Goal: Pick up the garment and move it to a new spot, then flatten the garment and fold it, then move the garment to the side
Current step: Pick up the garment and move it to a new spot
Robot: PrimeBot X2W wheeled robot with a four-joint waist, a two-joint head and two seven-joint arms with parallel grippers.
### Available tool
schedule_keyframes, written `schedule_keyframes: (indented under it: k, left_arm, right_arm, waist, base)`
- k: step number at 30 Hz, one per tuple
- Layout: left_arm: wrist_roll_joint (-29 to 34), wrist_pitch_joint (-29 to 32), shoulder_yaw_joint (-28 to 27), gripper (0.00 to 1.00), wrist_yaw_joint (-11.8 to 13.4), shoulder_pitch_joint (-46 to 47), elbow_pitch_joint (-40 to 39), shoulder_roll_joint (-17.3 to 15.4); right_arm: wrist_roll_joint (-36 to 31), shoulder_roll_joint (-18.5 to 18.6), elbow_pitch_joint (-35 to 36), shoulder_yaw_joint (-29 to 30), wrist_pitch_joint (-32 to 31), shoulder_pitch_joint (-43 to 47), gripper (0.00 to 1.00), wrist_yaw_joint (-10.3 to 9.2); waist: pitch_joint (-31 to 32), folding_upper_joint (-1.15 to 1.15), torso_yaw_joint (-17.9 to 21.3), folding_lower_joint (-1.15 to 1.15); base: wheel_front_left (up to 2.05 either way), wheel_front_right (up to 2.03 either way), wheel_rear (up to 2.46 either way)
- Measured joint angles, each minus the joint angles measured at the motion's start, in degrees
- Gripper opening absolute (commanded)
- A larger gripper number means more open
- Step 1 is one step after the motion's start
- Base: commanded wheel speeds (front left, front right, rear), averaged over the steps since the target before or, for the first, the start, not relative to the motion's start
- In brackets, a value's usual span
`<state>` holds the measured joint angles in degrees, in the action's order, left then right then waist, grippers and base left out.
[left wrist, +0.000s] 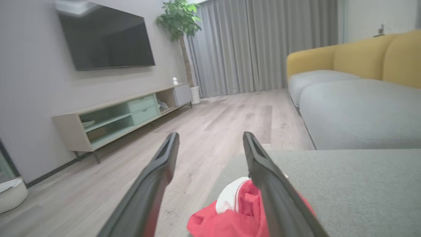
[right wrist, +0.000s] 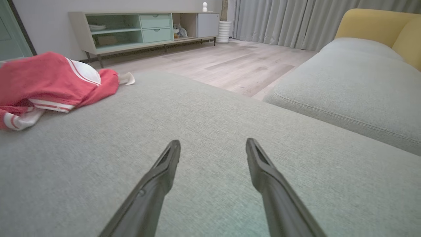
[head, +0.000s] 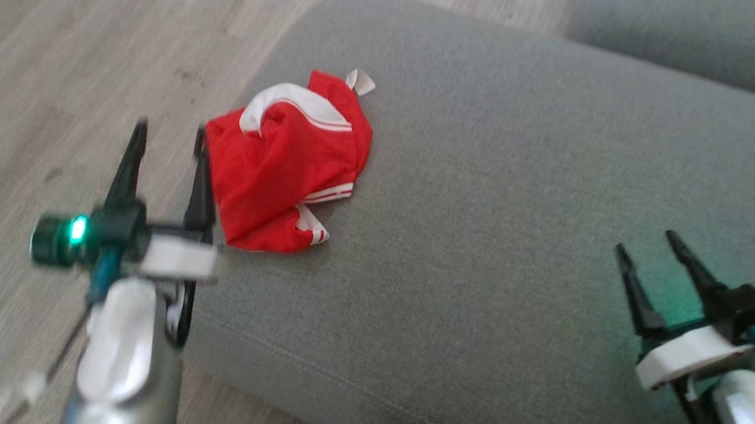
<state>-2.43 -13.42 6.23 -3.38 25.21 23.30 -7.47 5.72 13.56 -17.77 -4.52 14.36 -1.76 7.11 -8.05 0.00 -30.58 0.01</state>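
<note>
One red garment point(head: 282, 177) at ten o'clock on the near grey cushion point(head: 480, 265); a second cushion point(head: 672, 26) at one o'clock. Left gripper point(head: 170, 128) at eight, right gripper point(head: 644, 240) at four, two parted fingers point(head: 634, 291) each. One television point(left wrist: 102, 36), one cabinet point(left wrist: 125, 115), one plant point(left wrist: 177, 19).

Floor: pale wood planks point(left wrist: 230, 112); stretches ahead of the left hand point(left wrist: 210, 135) to the curtains
Wall: plain grey point(left wrist: 33, 82), left of that hand; dark television point(left wrist: 105, 36) mounted on it
Cabinet: long low unit point(left wrist: 125, 115) under the television; pale wood, green drawers, open shelves
Plant: leafy tree point(left wrist: 179, 19) in a white pot, at the cabinet's far end
Curtains: grey, floor-length, drawn point(left wrist: 263, 46); far ahead
Sofa: yellow back point(left wrist: 361, 56), grey seat cushions point(left wrist: 361, 112); right of the hand
Cushion: broad grey fabric point(right wrist: 210, 112) under and ahead of the right hand point(right wrist: 213, 141)
</note>
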Motion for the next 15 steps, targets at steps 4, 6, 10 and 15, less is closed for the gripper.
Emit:
schedule_keyframes:
  k: [4,6,10,15]
  left_arm:
    - [-0.6,0.8,1.1,1.0,-1.5,6.7,7.0,0.3]
    - [-1.3,1.5,1.5,1.0,-2.4,9.7,12.3,0.4]
    - [-4.4,3.4,2.4,1.0,-3.6,13.3,22.8,1.2]
    - [-7.4,5.0,4.3,1.0,-3.8,16.9,32.2,2.1]
  right_arm:
    - [-0.7,2.0,1.3,0.3,0.0,-0.1,1.0,0.0]
    - [-0.9,2.9,2.1,0.5,0.0,-0.3,1.0,0.0]
    - [-1.1,5.1,3.3,1.0,0.0,-1.5,1.0,0.0]
    - [-1.3,6.3,4.5,1.2,0.0,-2.9,1.0,0.0]
  waist:
    - [-2.6,0.0,0.2,0.0]
    - [-4.1,0.0,0.8,0.0]
    - [-6.7,0.0,2.6,0.0]
    - [-10.0,0.0,4.6,0.0]
  base:
    - [0.0,0.0,0.0]
    - [0.0,0.0,0.0]
    - [0.0,0.0,0.0]
    - [0.0,0.0,0.0]
